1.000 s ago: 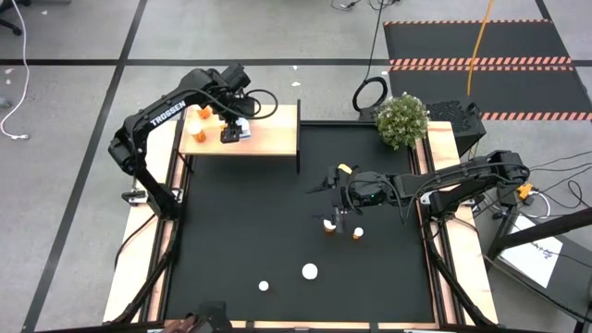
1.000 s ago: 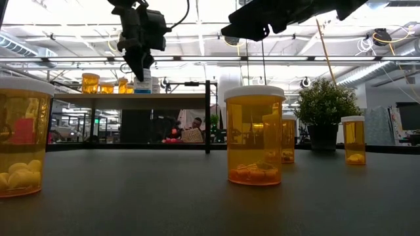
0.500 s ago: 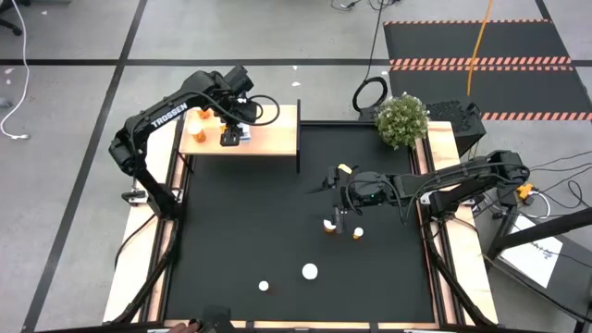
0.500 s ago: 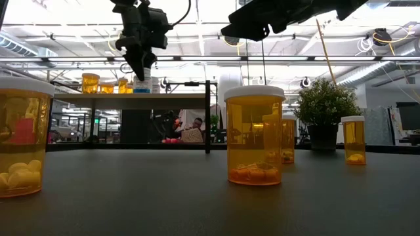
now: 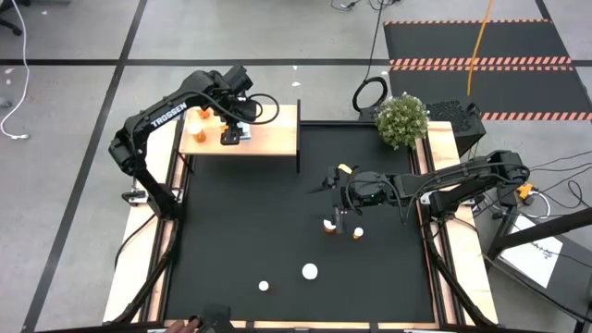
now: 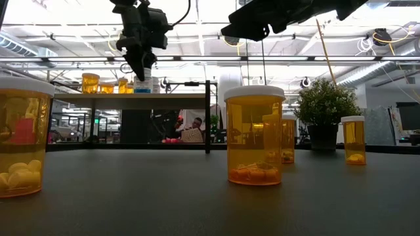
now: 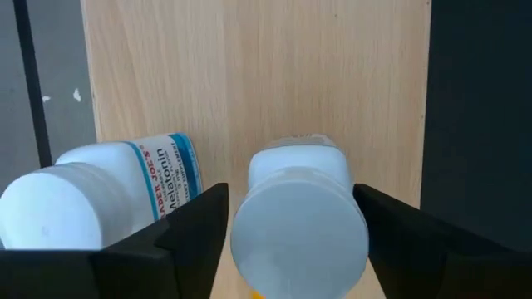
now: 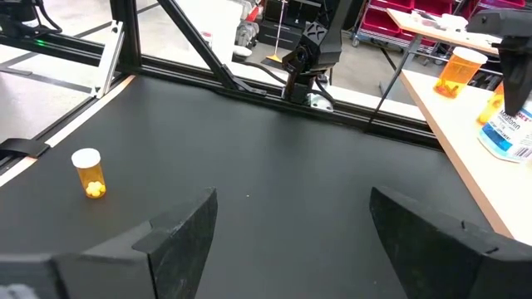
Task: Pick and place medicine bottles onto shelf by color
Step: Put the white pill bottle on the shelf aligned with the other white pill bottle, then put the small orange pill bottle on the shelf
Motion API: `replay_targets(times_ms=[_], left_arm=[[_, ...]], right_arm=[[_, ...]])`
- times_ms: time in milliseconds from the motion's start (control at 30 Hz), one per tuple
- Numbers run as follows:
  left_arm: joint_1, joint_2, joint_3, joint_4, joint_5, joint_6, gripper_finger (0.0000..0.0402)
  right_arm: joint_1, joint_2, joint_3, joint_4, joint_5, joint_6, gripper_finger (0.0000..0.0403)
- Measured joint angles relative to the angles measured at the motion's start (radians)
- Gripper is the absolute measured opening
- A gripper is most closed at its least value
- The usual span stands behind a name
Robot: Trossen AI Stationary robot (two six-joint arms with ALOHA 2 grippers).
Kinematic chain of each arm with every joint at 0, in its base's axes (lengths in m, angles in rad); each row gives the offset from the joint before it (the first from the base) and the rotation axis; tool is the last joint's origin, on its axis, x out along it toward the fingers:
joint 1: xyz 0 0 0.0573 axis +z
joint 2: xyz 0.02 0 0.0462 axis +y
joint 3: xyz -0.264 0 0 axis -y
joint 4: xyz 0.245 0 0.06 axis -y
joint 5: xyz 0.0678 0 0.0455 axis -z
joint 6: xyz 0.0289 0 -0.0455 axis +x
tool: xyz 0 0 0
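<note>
1. Light-wood shelf [image 5: 268, 139] carries the active work: left gripper [image 5: 229, 135] hangs directly above a white-capped bottle [image 7: 299, 220] standing on the board.
2. Left wrist view: that bottle sits between the 2 fingers, cap toward the camera, long axis upright and in line with the gripper's approach. Gaps show on both sides, so the jaws look parted around it, not clamped.
3. Just beside 1 finger stands a white labelled bottle [image 7: 100, 191], close enough to be knocked on retreat.
4. Judgement: release step; the next move is a straight lift clear.
5. Right gripper [image 5: 339, 215] hovers wide open over the black mat [image 5: 240, 231], 2 orange bottles [image 5: 329, 226] just below it; the right arm is nearer these.
</note>
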Motion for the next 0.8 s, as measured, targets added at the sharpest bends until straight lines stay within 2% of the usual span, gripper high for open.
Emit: replay_targets(times_ms=[200,533,667,800], left_arm=[[0.000,-0.048,0.000,0.023,-0.002,-0.001,0.0268],[-0.024,-0.242,0.001,0.051,-0.059,-0.062,0.0269],[-0.079,-0.337,0.002,0.057,-0.077,-0.124,0.0269],[-0.178,-0.417,0.002,0.057,-0.122,-0.221,0.0269]], right_arm=[[0.000,0.000,0.000,0.000,0.000,0.000,0.0308],[0.000,0.000,0.000,0.000,0.000,0.000,0.0308],[0.000,0.000,0.000,0.000,0.000,0.000,0.0308],[0.000,0.000,0.000,0.000,0.000,0.008,0.0308]])
